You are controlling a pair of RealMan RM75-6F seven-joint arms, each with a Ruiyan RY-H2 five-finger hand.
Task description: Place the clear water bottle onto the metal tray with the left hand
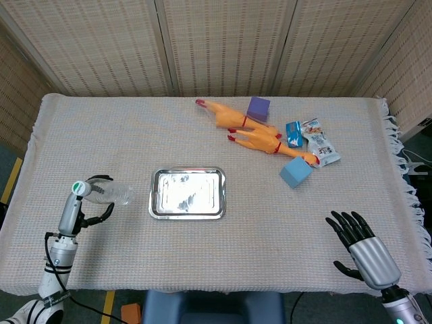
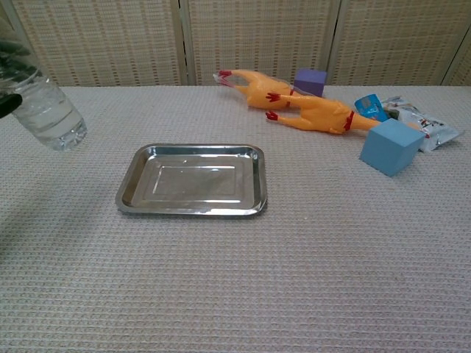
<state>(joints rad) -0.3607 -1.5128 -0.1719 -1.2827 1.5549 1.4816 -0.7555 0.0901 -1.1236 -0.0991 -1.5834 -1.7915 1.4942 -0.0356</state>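
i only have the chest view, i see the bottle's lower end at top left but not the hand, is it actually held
Observer: Yes. In the head view the left hand grips the clear water bottle near its white cap.
Operator: is it over the tray yet
Observer: No. From above, the bottle is left of the metal tray, with bare cloth between them.
Operator: where's the right hand, nothing in my frame
Observer: The right hand is at the near right corner of the table, fingers spread, holding nothing.
Operator: bottle upright?
Observer: It looks tilted, cap toward the robot's left and base pointing toward the tray.
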